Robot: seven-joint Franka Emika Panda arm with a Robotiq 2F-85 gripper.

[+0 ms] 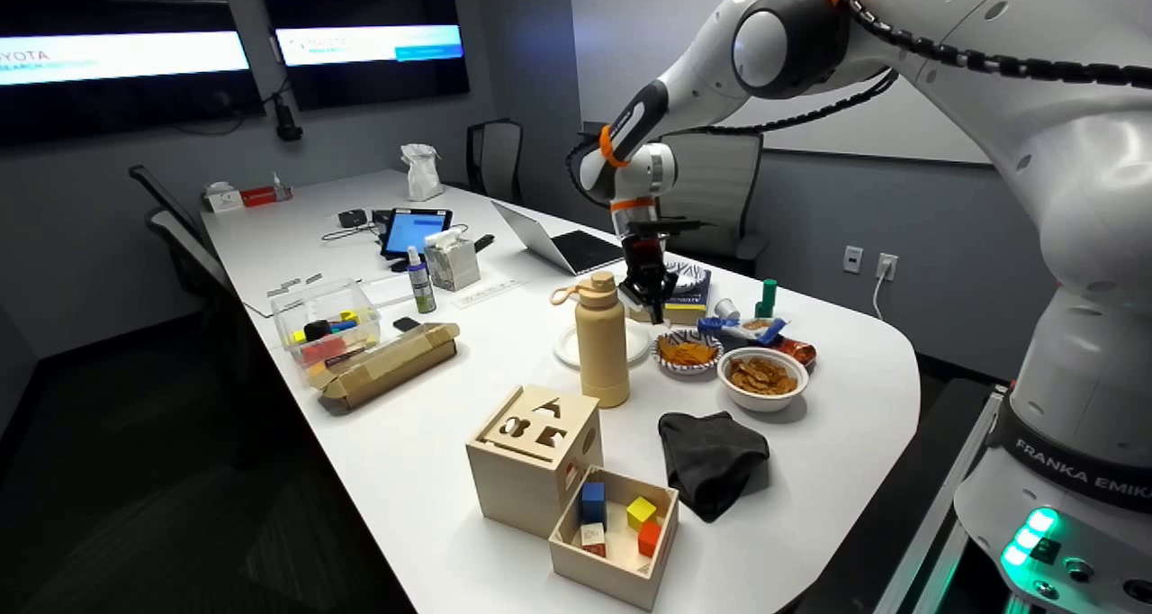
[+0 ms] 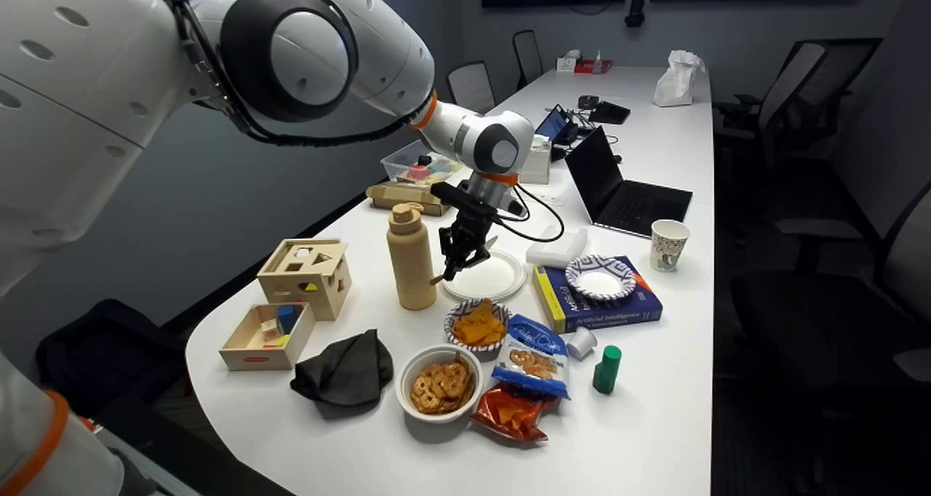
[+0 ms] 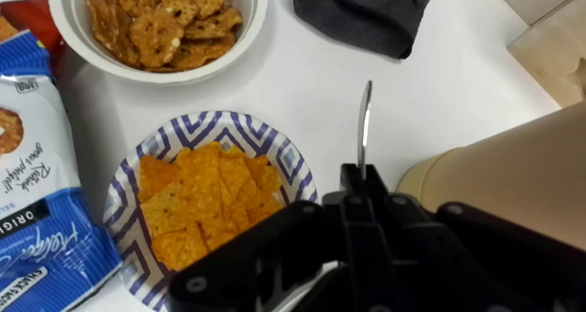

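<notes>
Jaws: closed on a thin utensil (image 3: 363, 131), angled downward above the counter (image 1: 423, 438).
Utensil: metallic, seen edge-on in the wrist view, one end projecting from the jaws; its kind cannot be told. It lies just beside the bottle (image 2: 412, 260) in an exterior view; contact with it cannot be judged.
Bottle: tan, upright, left of the plate (image 2: 502, 278) in an exterior view.
Plate: white, round, flat on the counter, partly hidden by the jaws.
Patterned bowl (image 3: 126, 211): left of the utensil in the wrist view; holds orange chips (image 3: 201, 202).
White bowl (image 2: 416, 365): on the near side of the patterned bowl in an exterior view; holds pretzel crisps (image 2: 441, 388).
Cloth (image 2: 345, 371): dark, crumpled, left of the white bowl in an exterior view.
Bags: a blue bag (image 2: 534, 358) partly covering a red bag (image 2: 513, 412), right of the white bowl in an exterior view.
Book (image 2: 618, 314): right of the plate in an exterior view, bearing a small bowl (image 2: 600, 285).
Shape box (image 2: 285, 289): wooden, left of the bottle in an exterior view; the block tray (image 2: 256, 360) stands just on its near side.
Laptop (image 2: 646, 205): unfolded, at the far right in an exterior view, beyond a paper cup (image 2: 668, 245).
</notes>
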